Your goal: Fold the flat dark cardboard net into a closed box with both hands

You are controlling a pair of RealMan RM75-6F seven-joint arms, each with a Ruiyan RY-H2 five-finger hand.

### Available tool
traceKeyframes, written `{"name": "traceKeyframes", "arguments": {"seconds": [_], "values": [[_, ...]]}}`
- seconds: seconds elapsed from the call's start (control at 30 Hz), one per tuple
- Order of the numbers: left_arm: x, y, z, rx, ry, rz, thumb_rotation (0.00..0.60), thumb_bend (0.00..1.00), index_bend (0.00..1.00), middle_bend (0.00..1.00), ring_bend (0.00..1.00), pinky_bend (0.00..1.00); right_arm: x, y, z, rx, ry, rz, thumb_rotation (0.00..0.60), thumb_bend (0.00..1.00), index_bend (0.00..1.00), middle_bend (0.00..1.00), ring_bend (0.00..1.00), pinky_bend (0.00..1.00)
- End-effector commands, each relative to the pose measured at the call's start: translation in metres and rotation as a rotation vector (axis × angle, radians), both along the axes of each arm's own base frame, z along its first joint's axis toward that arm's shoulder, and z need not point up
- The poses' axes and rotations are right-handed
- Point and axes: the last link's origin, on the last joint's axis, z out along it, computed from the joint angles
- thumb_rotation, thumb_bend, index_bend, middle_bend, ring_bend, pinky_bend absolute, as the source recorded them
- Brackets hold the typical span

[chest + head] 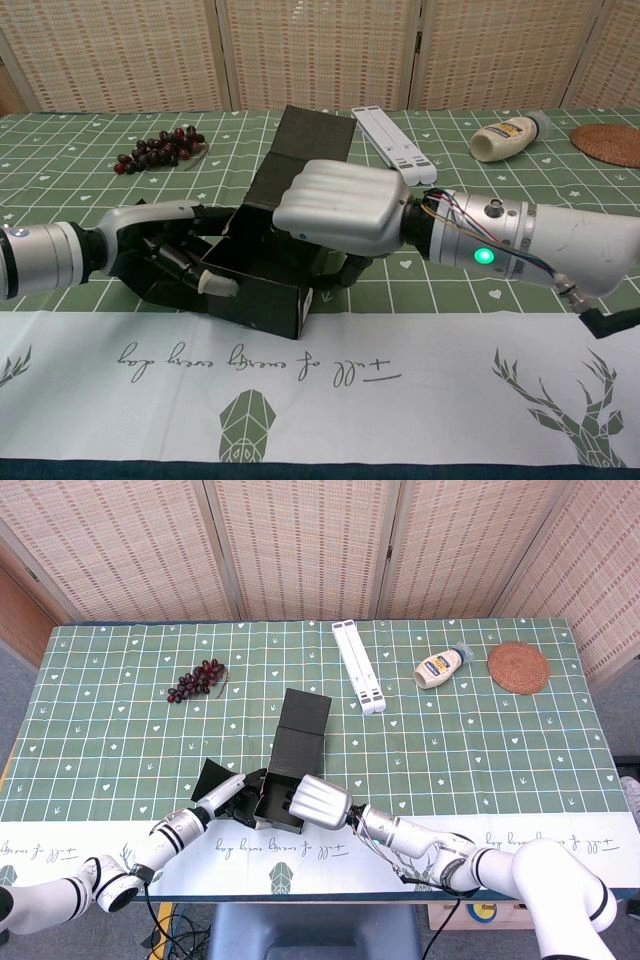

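The chest and head views show both the left robot hand (165,250) and right robot hand (345,210) gripping the half-folded box (265,275).

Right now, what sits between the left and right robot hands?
The dark cardboard box, partly folded, lid flap up. Left robot hand touches its left wall and right robot hand covers its right side, clearest in the chest view.

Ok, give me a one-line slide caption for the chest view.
Left robot hand and right robot hand hold a half-folded dark cardboard box on the green tablecloth.
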Motion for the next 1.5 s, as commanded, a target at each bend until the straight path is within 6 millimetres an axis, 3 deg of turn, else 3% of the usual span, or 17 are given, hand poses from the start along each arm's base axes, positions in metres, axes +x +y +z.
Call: {"name": "traceKeyframes", "arguments": {"seconds": [0.03,0.37,0.47,0.6,0.73,1.0,1.23,1.5], "values": [[0.0,0.0,0.0,-0.001,-0.001,0.002,0.6,0.11,0.17,0.15,0.55,0.9,0.0,-0.001,0.001,0.003,0.005,0.0,0.6,0.54,0.72,0.69,0.74,1.0],[0.0,-0.001,-0.001,-0.003,-0.002,0.011,0.6,0.11,0.17,0.15,0.55,0.9,-0.001,-0.003,0.005,-0.004,0.002,0.002,0.6,0.54,0.74,0.72,0.74,1.0],[0.0,-0.001,-0.001,0.004,-0.007,0.015,0.6,0.11,0.16,0.15,0.55,0.9,-0.002,-0.004,0.008,-0.008,-0.002,0.0,0.6,0.49,0.71,0.65,0.74,1.0],[0.001,-0.003,-0.001,0.011,-0.017,0.023,0.6,0.11,0.15,0.15,0.55,0.9,-0.004,-0.004,0.012,-0.026,-0.011,-0.001,0.6,0.42,0.46,0.41,0.74,1.0],[0.002,-0.005,-0.003,0.017,-0.017,0.026,0.6,0.11,0.13,0.15,0.55,0.9,-0.01,-0.005,0.016,-0.038,-0.008,-0.018,0.6,0.4,0.24,0.26,0.74,1.0],[0.003,-0.008,-0.002,0.06,-0.025,0.049,0.6,0.11,0.13,0.15,0.55,0.9,-0.019,-0.005,0.027,-0.068,-0.03,-0.06,0.6,0.38,0.04,0.14,0.73,1.0],[0.001,-0.014,0.014,0.106,0.005,0.016,0.6,0.11,0.11,0.12,0.53,0.9,-0.029,-0.004,0.053,-0.082,-0.123,-0.157,0.6,0.37,0.03,0.13,0.73,1.0],[0.0,-0.02,0.038,0.169,0.035,-0.02,0.6,0.11,0.1,0.12,0.54,0.9,-0.057,0.004,0.078,-0.004,-0.136,-0.381,0.6,0.29,0.03,0.17,0.73,1.0]]}}
